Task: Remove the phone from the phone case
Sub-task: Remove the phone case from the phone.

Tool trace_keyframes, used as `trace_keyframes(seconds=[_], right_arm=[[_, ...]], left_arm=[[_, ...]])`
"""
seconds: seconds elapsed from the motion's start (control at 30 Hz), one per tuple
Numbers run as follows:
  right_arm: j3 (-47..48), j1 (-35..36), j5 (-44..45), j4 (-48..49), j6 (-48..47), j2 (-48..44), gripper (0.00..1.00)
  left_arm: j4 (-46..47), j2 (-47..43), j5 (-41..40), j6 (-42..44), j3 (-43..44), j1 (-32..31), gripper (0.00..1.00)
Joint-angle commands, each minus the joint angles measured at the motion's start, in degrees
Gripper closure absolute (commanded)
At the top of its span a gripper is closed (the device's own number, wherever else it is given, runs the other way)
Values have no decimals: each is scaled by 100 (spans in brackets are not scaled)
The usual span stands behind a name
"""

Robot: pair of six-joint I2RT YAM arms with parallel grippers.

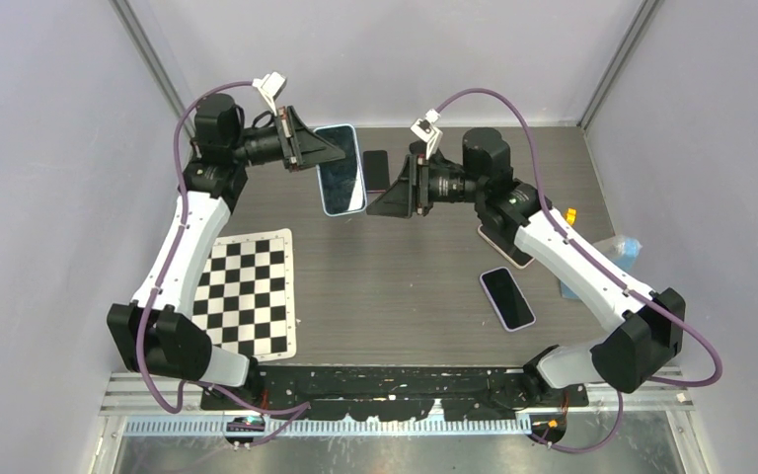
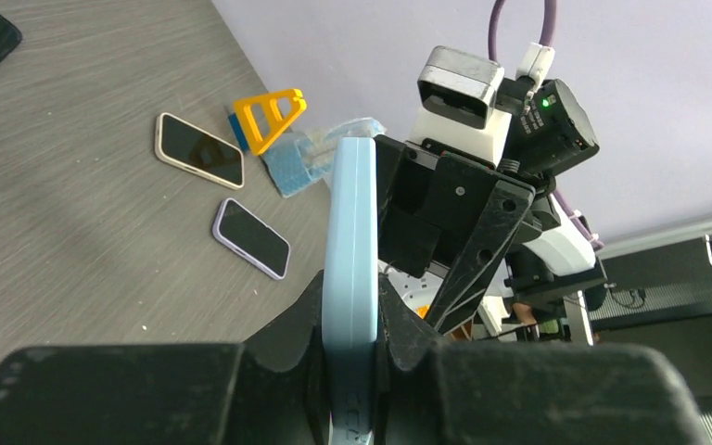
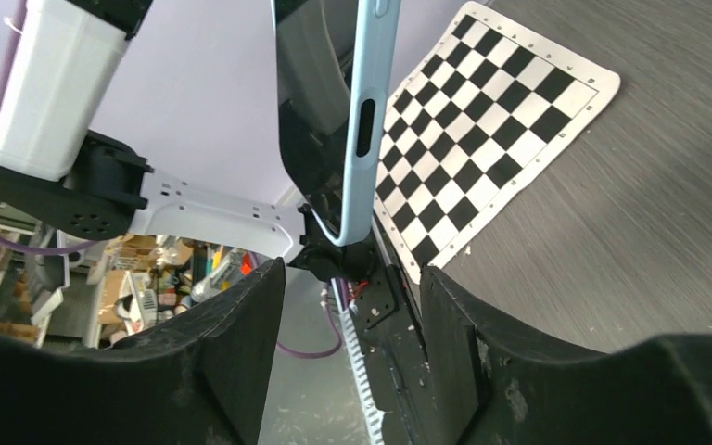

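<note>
A phone with a dark screen (image 1: 341, 178) sits in a light blue case (image 2: 350, 222) and is held in the air over the back of the table. My left gripper (image 1: 321, 156) is shut on the case's left edge; in the left wrist view (image 2: 350, 289) its fingers pinch the case edge-on. My right gripper (image 1: 383, 200) is open and empty just right of the phone's near right corner. In the right wrist view (image 3: 348, 324) the cased phone (image 3: 363, 111) hangs edge-on ahead of the open fingers (image 3: 218, 348), apart from them.
On the table lie a black phone (image 1: 376, 170), a lilac-cased phone (image 1: 507, 297), a beige-cased phone (image 1: 501, 247) partly under the right arm, an orange stand (image 2: 269, 116) and a blue bundle (image 1: 624, 252). A checkerboard sheet (image 1: 247, 291) lies front left.
</note>
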Motion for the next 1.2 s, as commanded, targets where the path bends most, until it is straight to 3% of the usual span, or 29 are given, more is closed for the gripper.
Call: trace_keyframes(seconds=[0.0,0.2,0.47,0.73,1.0,1.17], right_arm=[[271,65,363,-223,-632,-132,38],[366,126,-35,-68,-849,54,42],[282,189,129,237,-1211,89,57],[401,209,272,412,-1450,339,81],[456,325,1258,-342,-2531,722,99],[418,374,2021,-254,-2701,821,99]], left_arm=[[886,-283,537,-355,-94,-11,100],[1708,-265,706,-962,-321,-71,100],[1916,-131,767,-1211,-278,-125,100],[2094,-4,702,-1738,-240,-337,100],[3338,119,519,-3223,-331,-469,100],[3477,140,439,-3541,-358,-478,100]])
